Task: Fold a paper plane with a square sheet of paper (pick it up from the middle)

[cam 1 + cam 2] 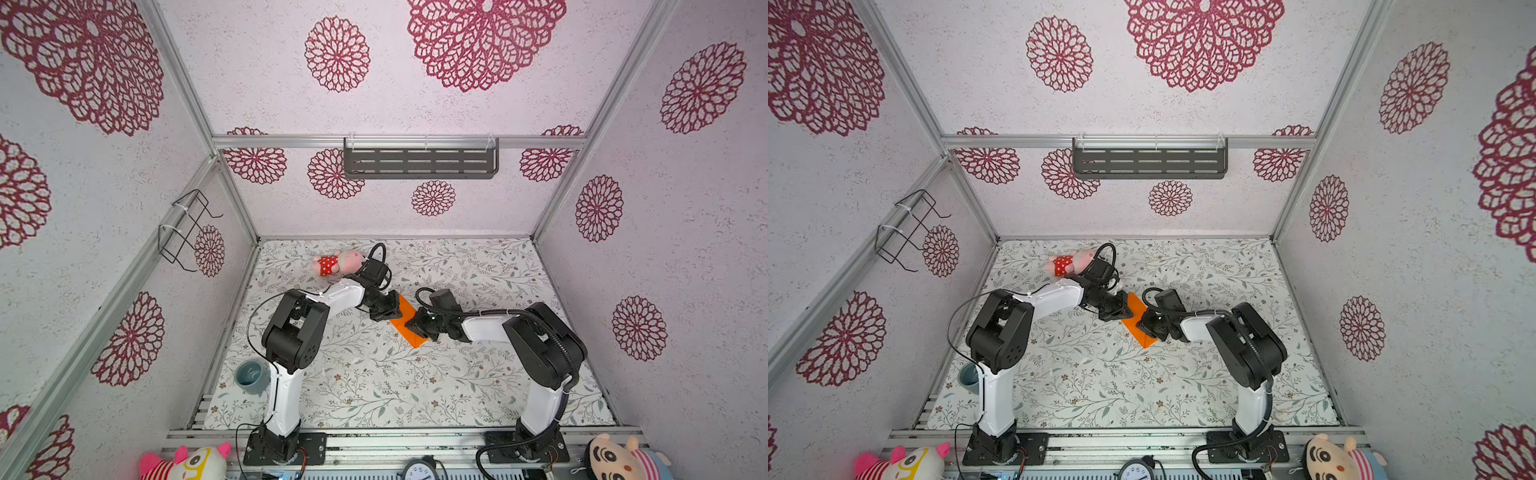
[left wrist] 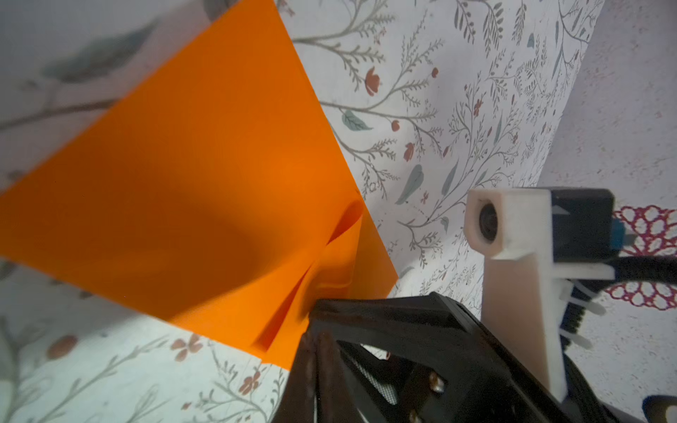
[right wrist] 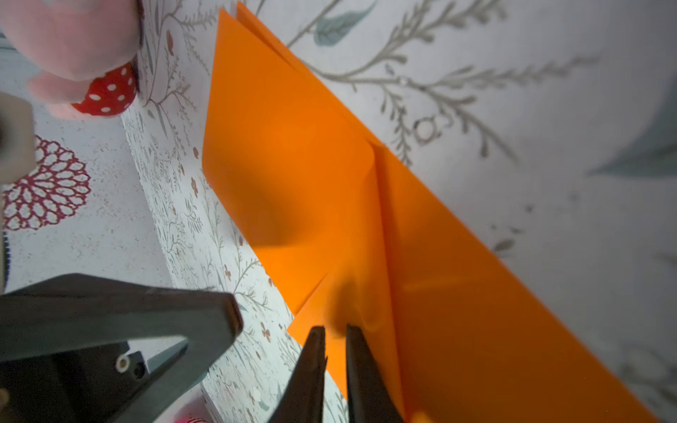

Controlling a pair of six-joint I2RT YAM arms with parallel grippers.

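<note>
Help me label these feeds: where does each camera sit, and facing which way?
Top view: high above the arm bases, tilted toward the back wall; left arm, right arm whole.
Top view: beside it, same heading; same arms, pink plush toy.
Left wrist: low over the table, facing the right arm; right tool shows.
Right wrist: low, facing the plush toy; right tool and left tool show.
Shared: both wrist views see the orange paper.
</note>
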